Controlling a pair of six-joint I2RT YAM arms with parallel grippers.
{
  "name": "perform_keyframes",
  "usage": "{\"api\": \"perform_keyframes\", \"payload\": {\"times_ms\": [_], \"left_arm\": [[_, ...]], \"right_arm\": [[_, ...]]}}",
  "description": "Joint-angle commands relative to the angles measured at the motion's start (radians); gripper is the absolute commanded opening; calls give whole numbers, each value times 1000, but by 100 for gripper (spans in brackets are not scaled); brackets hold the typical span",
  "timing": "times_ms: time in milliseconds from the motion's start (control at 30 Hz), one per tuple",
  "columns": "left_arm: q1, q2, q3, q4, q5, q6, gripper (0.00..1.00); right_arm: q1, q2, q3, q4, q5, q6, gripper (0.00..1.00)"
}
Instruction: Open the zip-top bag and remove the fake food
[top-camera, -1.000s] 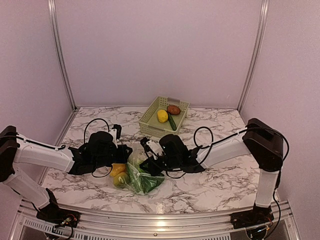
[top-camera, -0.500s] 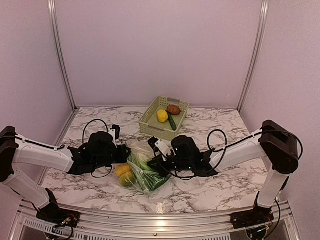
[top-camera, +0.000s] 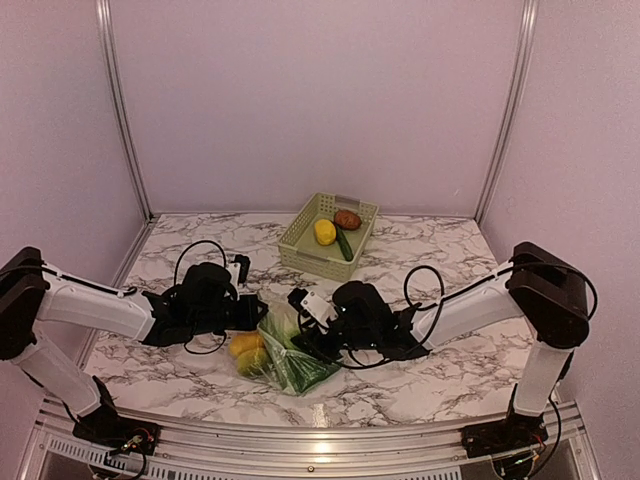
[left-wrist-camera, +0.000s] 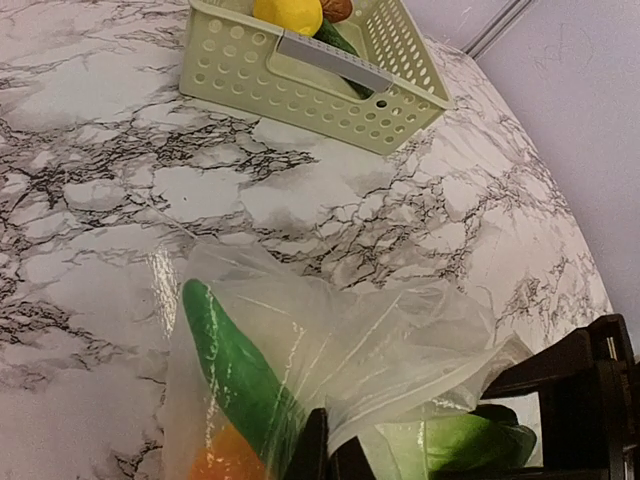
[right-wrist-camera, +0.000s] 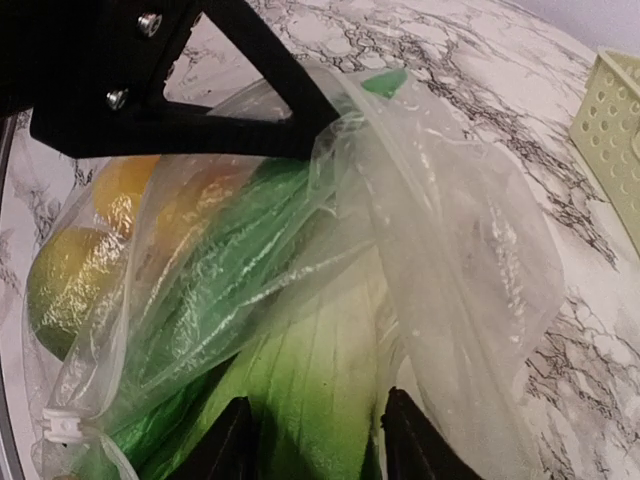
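Bag (top-camera: 292, 362) lies on the table (top-camera: 440, 375) near the front edge, between the two arms. Left gripper (left-wrist-camera: 326, 452) is clamped shut on a fold of the bag's film. Right gripper (right-wrist-camera: 315, 440) comes in from the opposite side, jaws part open, straddling the bulge over the leafy vegetable (right-wrist-camera: 310, 370). Can't tell if the pads touch plastic; no firm hold visible.

The food is all inside. Yellow fruit (right-wrist-camera: 60, 280) sits on the left arm's side. Green pod (left-wrist-camera: 235, 370) and the leafy vegetable lie lengthwise, roughly along the line between the grippers. Can't tell if the zip is parted.

My read: right needs the opposite lip of the bag, not the bulge. Basket (top-camera: 300, 243), part filled, stands behind and well apart, not in the way.
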Motion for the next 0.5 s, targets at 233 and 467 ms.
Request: {"api": "perform_keyframes", "payload": {"times_ms": [233,467], "left_arm": [[-21,6,45,-14,-9,70,2],[-22,11,50,-14,14,89,10]], "right_arm": [[21,10,91,-240,34,184,67],[12,16,22,-236,-43,245,70]]}}
